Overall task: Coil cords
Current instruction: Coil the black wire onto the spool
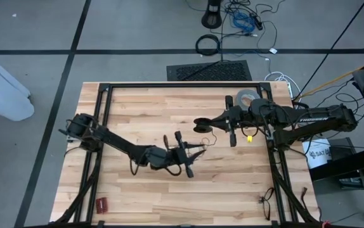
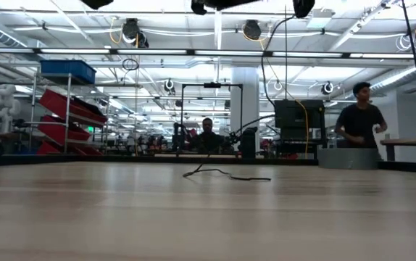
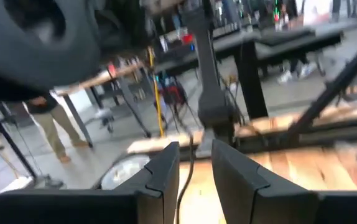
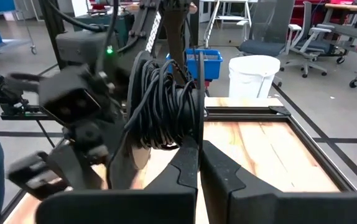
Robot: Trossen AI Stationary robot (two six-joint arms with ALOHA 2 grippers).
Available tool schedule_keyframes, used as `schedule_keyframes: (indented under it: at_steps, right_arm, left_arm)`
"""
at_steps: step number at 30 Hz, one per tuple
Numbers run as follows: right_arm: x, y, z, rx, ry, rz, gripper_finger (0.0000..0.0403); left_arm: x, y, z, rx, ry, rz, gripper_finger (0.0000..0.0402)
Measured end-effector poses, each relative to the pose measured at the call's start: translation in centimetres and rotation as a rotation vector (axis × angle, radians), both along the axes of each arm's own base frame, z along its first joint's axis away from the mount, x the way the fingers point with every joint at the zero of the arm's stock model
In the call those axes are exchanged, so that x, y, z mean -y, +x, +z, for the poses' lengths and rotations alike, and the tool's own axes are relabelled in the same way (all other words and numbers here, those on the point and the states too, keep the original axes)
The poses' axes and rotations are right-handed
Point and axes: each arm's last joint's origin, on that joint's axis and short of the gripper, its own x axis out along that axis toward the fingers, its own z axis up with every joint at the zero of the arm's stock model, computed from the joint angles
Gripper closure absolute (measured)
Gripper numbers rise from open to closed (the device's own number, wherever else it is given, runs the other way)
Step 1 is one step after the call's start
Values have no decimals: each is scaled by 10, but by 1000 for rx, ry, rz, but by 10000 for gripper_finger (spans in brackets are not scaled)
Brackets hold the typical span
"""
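My right gripper (image 4: 198, 163) is pinched shut on the rim of a spool of cord (image 4: 166, 102), and most of that cord is already a fat black coil standing upright just past my fingertips. In the high view the coil sits near the table's (image 1: 137, 190) middle, on the right gripper's side, and a loose tail runs from it across to my left gripper (image 1: 191, 154), which lies a little nearer the table's front edge.

My left fingers (image 3: 166, 171) stand partly apart with a thin strand running up between them; I judge it's guided there, not clamped tight.

So I reckon I'm deep in the winding step: bundle held by the right, feed line managed by the left. A short slack run lies on the wood, seen from table height.

Next move, as I read it: carry the strand round the coil for another loop, keeping tension so the turns don't spring loose. On the table, a tape roll (image 1: 247, 97) sits by the far edge.
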Motion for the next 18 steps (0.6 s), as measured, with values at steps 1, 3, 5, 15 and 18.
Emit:
schedule_keyframes:
  at_steps: [1, 3, 5, 15, 18]
  right_arm:
    - [0, 0, 0, -1, 0, 0, 403]
    - [0, 0, 0, 0, 1, 0, 403]
    - [0, 0, 0, 0, 6, -1, 403]
    - [0, 0, 0, 1, 8, 1, 403]
    - [0, 0, 0, 2, 8, 1, 403]
  left_arm:
    - [-2, 0, 0, -26, -2, 0, 300]
    - [-8, 1, -3, -64, -23, -27, 294]
    - [-11, 3, -7, -82, -55, -58, 278]
    - [-25, 6, -10, -102, -116, -36, 180]
    - [-31, 9, -13, -107, -118, -33, 178]
